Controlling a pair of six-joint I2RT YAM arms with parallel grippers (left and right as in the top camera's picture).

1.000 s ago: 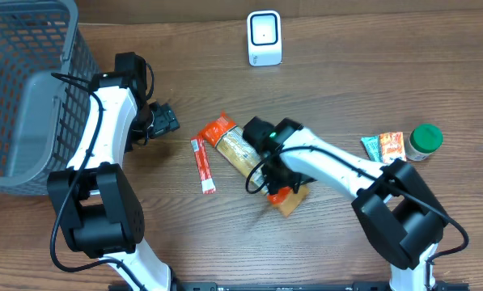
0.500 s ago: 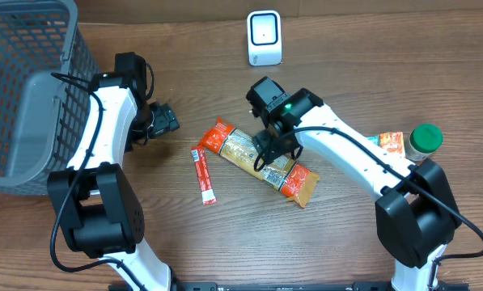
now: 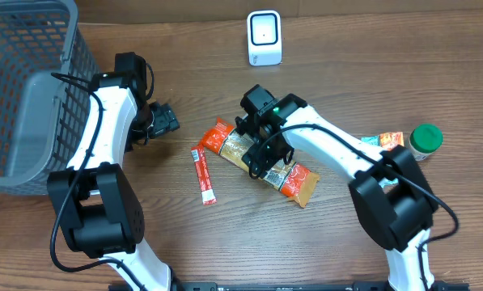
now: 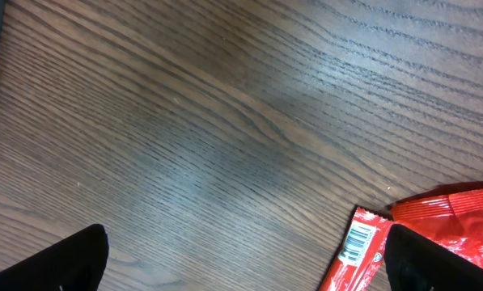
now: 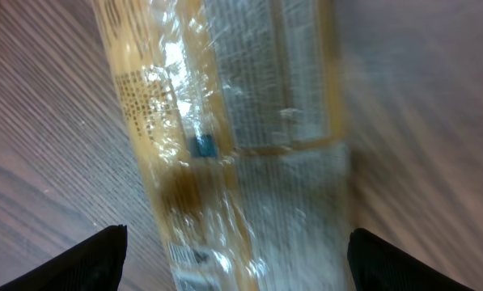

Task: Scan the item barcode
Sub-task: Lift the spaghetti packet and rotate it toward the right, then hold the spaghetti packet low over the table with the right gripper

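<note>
The item, a long clear-and-yellow snack pack point(image 3: 257, 159) with orange ends, lies diagonally on the wooden table. My right gripper point(image 3: 263, 147) hovers right over its middle. In the right wrist view the pack point(image 5: 241, 137) runs between the two black fingertips point(image 5: 91, 260), which stand wide apart and off it; the right gripper point(image 5: 235, 267) is open. The white scanner point(image 3: 264, 38) stands upright at the back centre. My left gripper point(image 3: 163, 120) is open over bare wood to the left, and its wrist view shows nothing between its fingers point(image 4: 63, 263).
A red stick sachet point(image 3: 203, 166) with a barcode point(image 4: 357, 241) lies left of the pack. A grey mesh basket point(image 3: 27, 89) fills the far left. A green-lidded jar point(image 3: 425, 140) and small packets point(image 3: 384, 143) sit at the right.
My right gripper has opened wider, lifted toward the scanner, then come back down over the pack's middle. The pack now lies fully on the table, shifted slightly. The left arm has not moved.
</note>
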